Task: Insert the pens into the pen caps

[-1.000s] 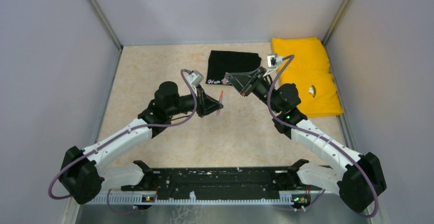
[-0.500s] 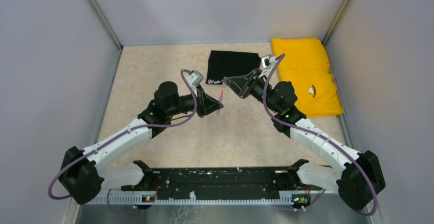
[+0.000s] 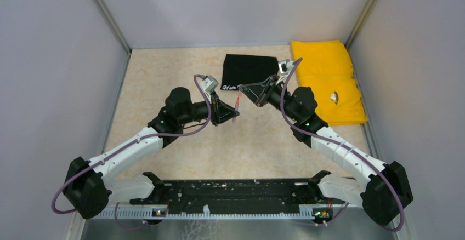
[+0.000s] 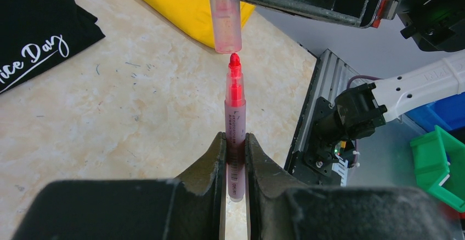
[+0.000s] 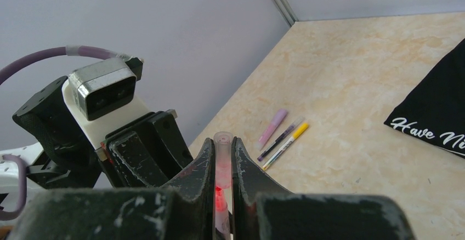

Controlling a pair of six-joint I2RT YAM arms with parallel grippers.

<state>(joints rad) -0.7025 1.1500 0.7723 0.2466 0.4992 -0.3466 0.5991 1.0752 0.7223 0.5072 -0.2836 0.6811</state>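
Right now L gripper (image 4: 234, 141) is pinched on the reddish-pink pen (image 4: 236, 116), barrel upright btwn its fingers (image 4: 205, 166), red tip up. R gripper (image 5: 222, 142) is clamped on a pale see-through cap (image 4: 225, 23). Cap mouth sits just above the tip, approx in line, tip not inside yet. Both meet in mid-air just near-side of the black shirt (image 3: 249, 70). Left of the shirt, apart from it, a pale pink pen (image 5: 273, 127), dark thin pen (image 5: 279, 140) & yellow-ended pen (image 5: 288, 142) lie side by side on the tabletop (image 5: 351, 158). Yellow cloth (image 3: 328, 81) lies right of the shirt.
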